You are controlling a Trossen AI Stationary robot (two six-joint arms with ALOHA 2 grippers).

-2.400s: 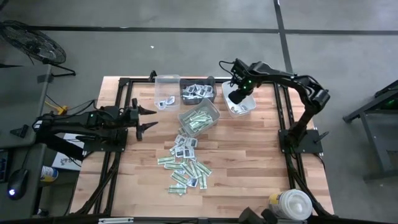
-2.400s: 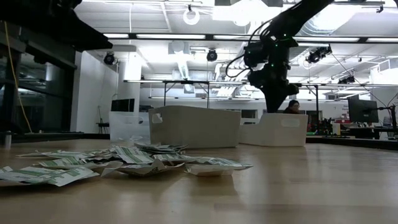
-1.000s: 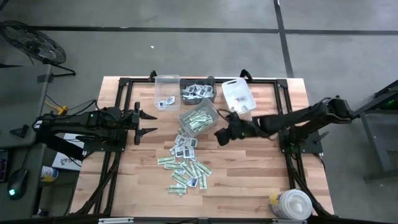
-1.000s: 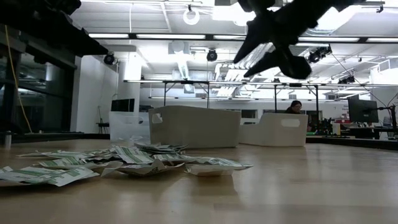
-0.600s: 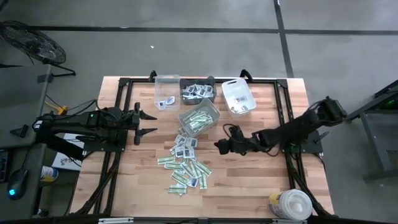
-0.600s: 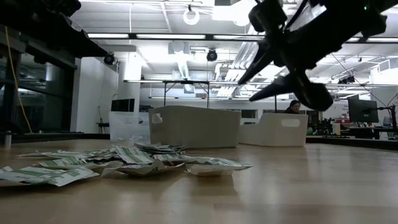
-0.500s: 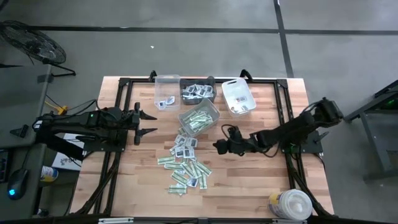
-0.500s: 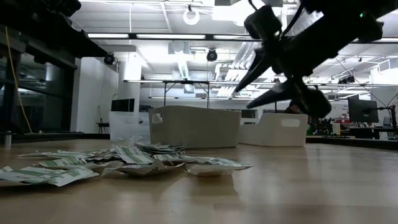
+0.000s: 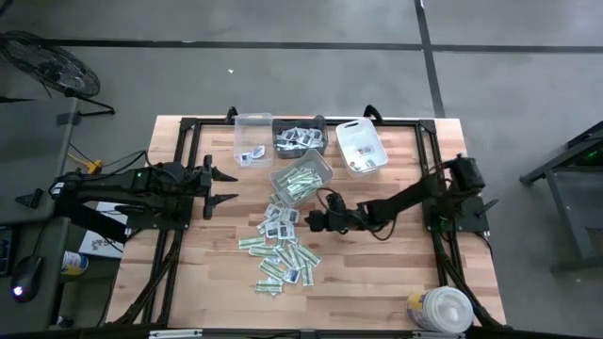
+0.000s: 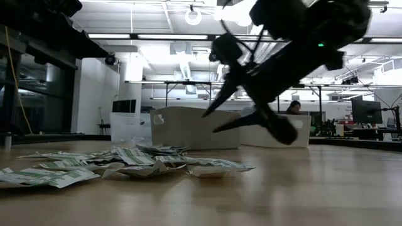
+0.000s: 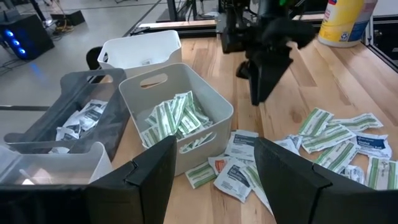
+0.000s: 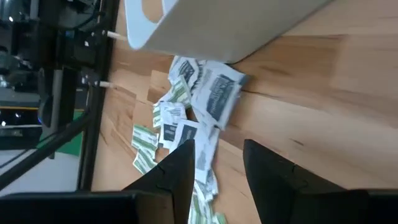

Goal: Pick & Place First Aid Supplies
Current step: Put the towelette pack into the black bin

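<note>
The first aid supplies (image 9: 281, 245) lie in a loose pile on the wooden table, green-and-white strips mixed with squarish white packets (image 12: 214, 93). My right gripper (image 9: 308, 221) hangs open just right of the pile's far end, slanting down toward it. In the low view its fingers (image 10: 213, 123) stay above the tabletop with nothing between them. My left gripper (image 9: 229, 183) waits open at the table's left, above the table and short of the bins. More packets lie in the bins.
At the far edge stand a clear bin (image 9: 252, 138), a dark bin (image 9: 300, 138) and a white bin (image 9: 361, 146). A white bin of green strips (image 9: 301, 177) stands just beyond the pile. A big round white tub (image 9: 443, 309) is at the near right corner.
My right gripper has come down and gone toward the table's left and near edges, up to the far end of the pile. It has rolled about its own axis on the way. The packets have stayed where they were.
</note>
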